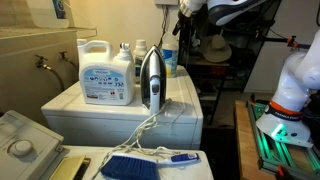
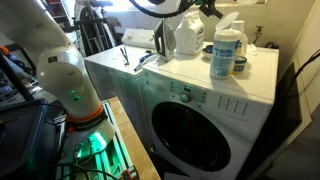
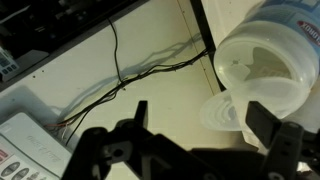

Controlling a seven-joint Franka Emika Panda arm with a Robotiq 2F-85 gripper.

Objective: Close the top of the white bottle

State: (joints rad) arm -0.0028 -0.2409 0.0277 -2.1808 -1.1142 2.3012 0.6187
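Observation:
The white bottle [image 3: 262, 68] with a blue label stands on the washer top [image 2: 190, 72]. Its flip lid [image 3: 224, 112] hangs open beside the round top. It also shows in both exterior views [image 1: 168, 60] [image 2: 227, 50]. In the wrist view my gripper [image 3: 197, 120] is open and empty above the washer top. The open lid lies between my two dark fingers, close to the right one, and the bottle body is just beyond that finger. In the exterior views my gripper hangs above the bottle [image 1: 186, 24] [image 2: 207, 10].
A large white handled detergent jug [image 1: 106, 72], white-capped bottles [image 1: 127, 52] and an upright iron [image 1: 150, 78] share the washer top. The iron's cable [image 3: 120, 70] trails across it. A blue brush [image 1: 130, 166] lies on the lower surface in front.

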